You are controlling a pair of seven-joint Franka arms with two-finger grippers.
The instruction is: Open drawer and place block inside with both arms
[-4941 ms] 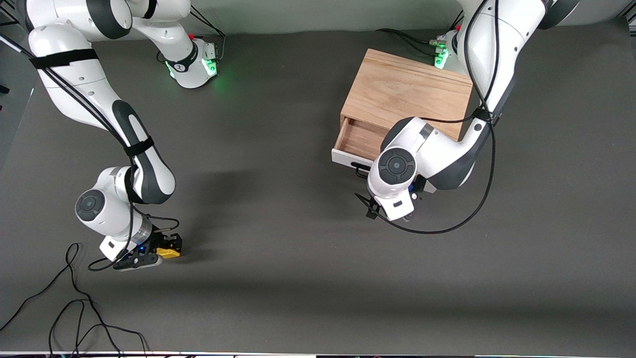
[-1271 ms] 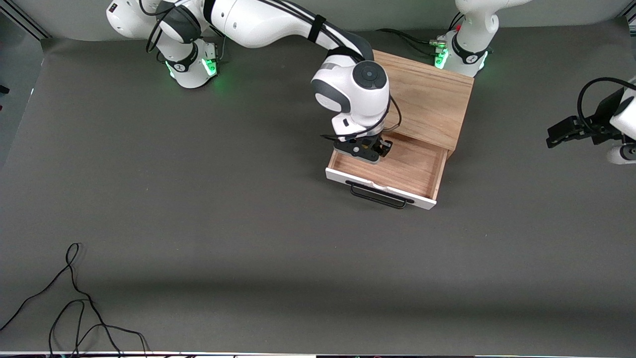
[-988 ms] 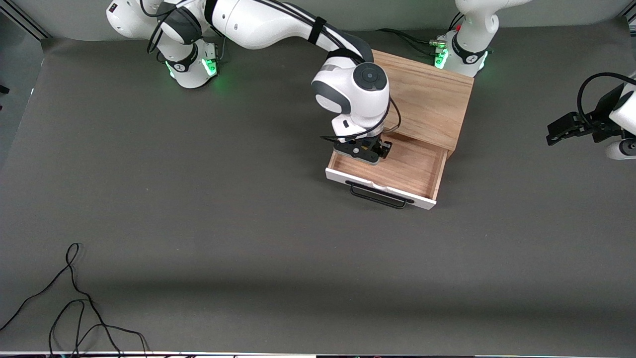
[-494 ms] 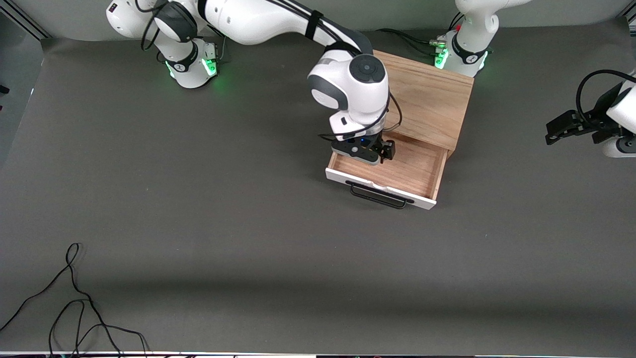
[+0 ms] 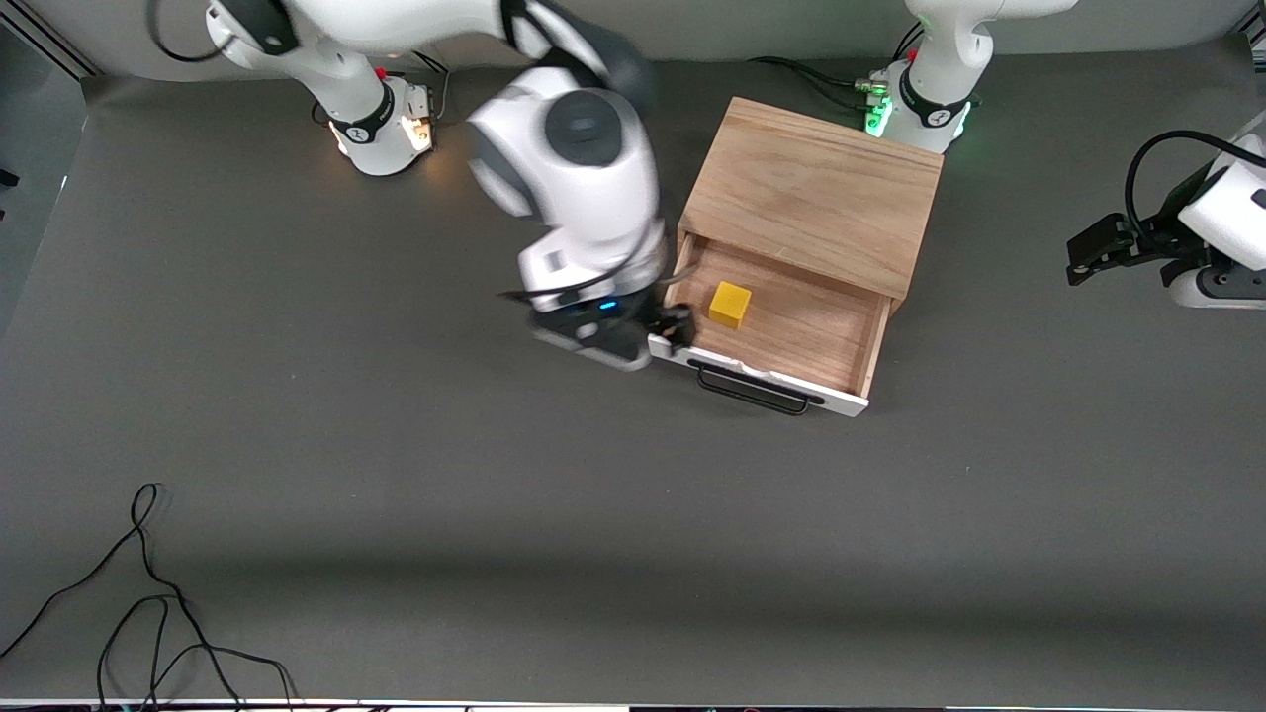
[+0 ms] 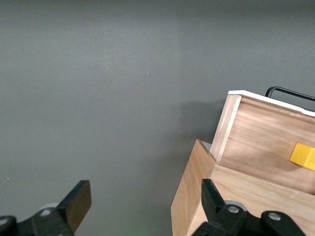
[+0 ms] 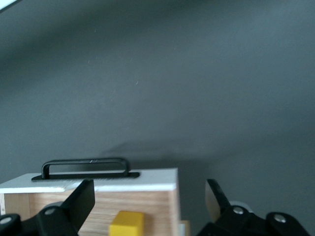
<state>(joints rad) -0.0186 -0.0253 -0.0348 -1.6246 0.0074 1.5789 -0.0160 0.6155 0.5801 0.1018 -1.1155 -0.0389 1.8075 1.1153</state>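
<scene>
We find the drawer (image 5: 791, 331) pulled out of its box (image 5: 816, 193), with the block (image 5: 730, 304) resting inside it toward the right arm's end. The right claw (image 5: 668, 331) is spread and empty above the drawer's corner at that end. The left claw (image 5: 1093, 252), also spread and empty, hangs over the worktop (image 5: 495, 494) at the left arm's end, well apart from the box.

a dark grey table mat (image 5: 415, 475) covered the work surface, with a faint crease band running across it nearer the front camera. a loose black cable (image 5: 148, 593) lay coiled on the mat at the right arm's end, close to the edge nearest the camera. a pale wall strip (image 5: 752, 25) ran along the mat's top edge.
</scene>
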